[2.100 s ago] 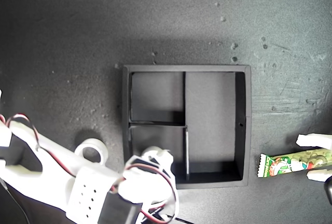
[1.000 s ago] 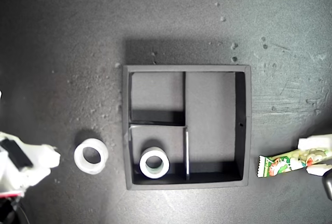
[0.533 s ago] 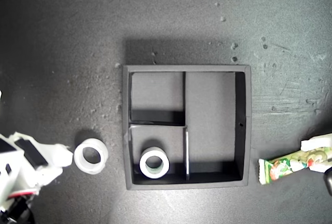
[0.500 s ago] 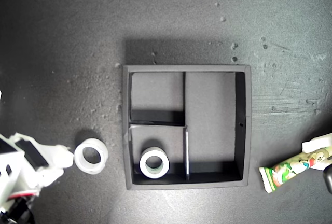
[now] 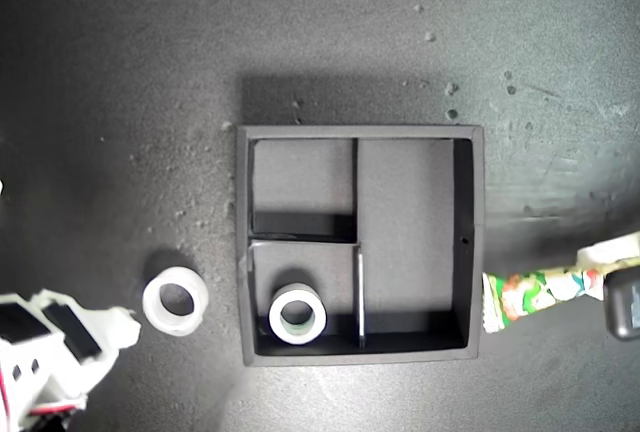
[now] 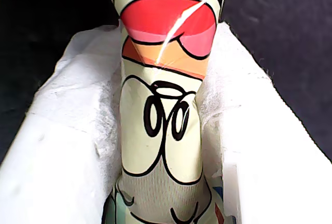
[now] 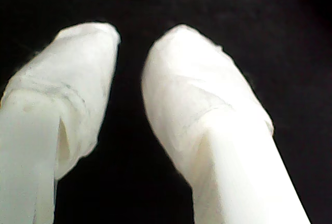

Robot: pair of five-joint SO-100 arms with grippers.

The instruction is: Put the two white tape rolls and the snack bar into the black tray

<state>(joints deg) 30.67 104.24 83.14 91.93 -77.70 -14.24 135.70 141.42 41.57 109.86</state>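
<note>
Exterior view from above: the black tray (image 5: 361, 134) is a shallow square box of thin matte walls, split by slim dividers into two small compartments on the view's left and one long one on the right. One white tape roll (image 5: 298, 314), a thick smooth ring with a round open centre, lies flat in the lower small compartment. The second tape roll (image 5: 176, 301) lies on the dark, grainy, speckled bench (image 5: 120, 102) just outside the tray's left wall.

At the view's right edge the snack bar (image 5: 530, 290), a narrow glossy foil packet in green, red, yellow and white with a crimped zigzag end, reaches toward the tray, its free end just beside the tray's right wall. No lettering can be read on it; the first wrist view shows only cartoon outlines in black on cream, with red, pink and orange patches. My first hand (image 6: 161, 146), padded in fuzzy white wrap, is clamped on the packet from both sides.

My second hand (image 7: 129, 53), wrapped in white tape, sits at the view's lower left with its fingers (image 7: 192, 84) apart over bare bench, holding nothing.
</note>
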